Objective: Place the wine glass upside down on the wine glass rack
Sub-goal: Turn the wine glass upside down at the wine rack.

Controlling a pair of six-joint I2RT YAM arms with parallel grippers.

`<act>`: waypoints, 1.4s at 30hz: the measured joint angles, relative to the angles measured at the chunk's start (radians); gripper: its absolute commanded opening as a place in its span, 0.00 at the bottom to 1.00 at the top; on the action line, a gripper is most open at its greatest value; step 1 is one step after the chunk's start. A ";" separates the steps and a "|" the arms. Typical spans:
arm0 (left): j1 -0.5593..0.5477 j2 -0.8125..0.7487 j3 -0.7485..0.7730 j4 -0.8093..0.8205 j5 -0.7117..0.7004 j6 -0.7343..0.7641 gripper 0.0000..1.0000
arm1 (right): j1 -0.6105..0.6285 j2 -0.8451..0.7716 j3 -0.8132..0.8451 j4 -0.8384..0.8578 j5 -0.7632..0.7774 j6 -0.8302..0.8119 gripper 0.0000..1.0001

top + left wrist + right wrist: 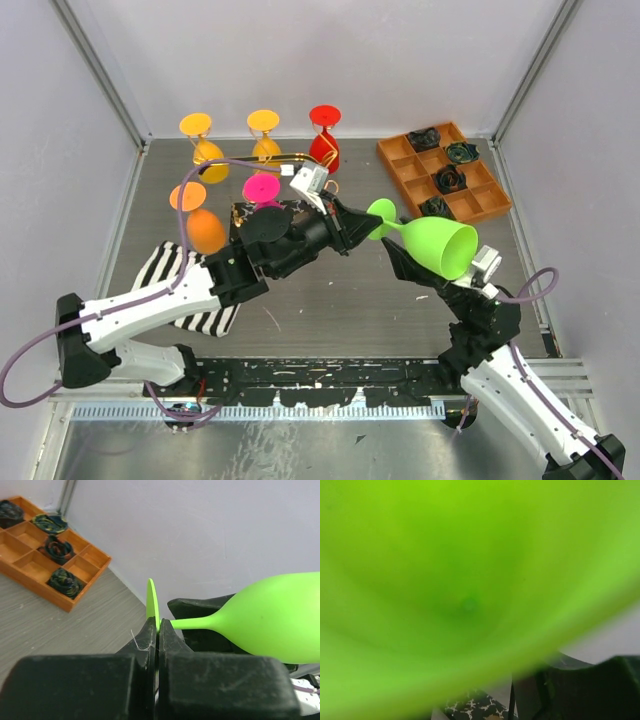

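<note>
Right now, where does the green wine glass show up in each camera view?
Top external: green wine glass centre right, lying sideways.
Left wrist: green wine glass in the right half, foot pinched edge-on in the left end effector.
Right wrist: green wine glass, blurred, fills nearly the whole picture.
Shared landmark: orange tray, upper right from above, upper left for the left wrist.

Grey wood-grain tabletop (340,300). 3 items directly on it:
- orange compartment tray (412,172), far-right corner
- black-and-white striped cloth (158,265), near-left, close to left edge
- wine glass rack (243,214), left of centre; marbled base partly hidden
</note>
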 measured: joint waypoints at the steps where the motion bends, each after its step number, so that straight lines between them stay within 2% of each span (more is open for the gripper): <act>1: 0.000 -0.008 0.000 -0.013 -0.006 0.009 0.04 | 0.000 -0.003 0.000 -0.015 0.000 0.002 0.64; 4: 0.000 -0.051 0.000 -0.063 -0.038 0.053 0.00 | 0.000 -0.016 0.000 -0.080 0.000 0.000 0.69; 10: 0.001 -0.179 0.010 -0.171 -0.129 0.179 0.00 | 0.000 -0.060 -0.010 -0.221 0.011 0.017 0.73; 15: 0.001 -0.245 0.059 -0.304 -0.224 0.314 0.00 | 0.000 -0.100 -0.009 -0.377 0.092 0.066 0.75; 17: 0.001 -0.262 0.077 -0.356 -0.254 0.368 0.00 | 0.000 -0.088 0.019 -0.493 0.134 0.112 0.75; 21: 0.001 -0.295 0.096 -0.453 -0.314 0.480 0.00 | 0.000 0.008 0.153 -0.760 0.197 0.209 0.76; 27: 0.001 -0.339 0.098 -0.569 -0.376 0.630 0.00 | 0.000 0.233 0.381 -1.144 0.214 0.330 0.91; 31: 0.001 -0.357 0.098 -0.615 -0.420 0.717 0.00 | 0.000 0.364 0.460 -1.335 0.191 0.375 1.00; 35: 0.002 -0.370 0.098 -0.642 -0.441 0.784 0.00 | 0.000 0.425 0.475 -1.445 0.146 0.380 1.00; 42: 0.001 -0.395 0.084 -0.673 -0.441 0.867 0.00 | 0.000 0.396 0.525 -1.549 0.140 0.348 1.00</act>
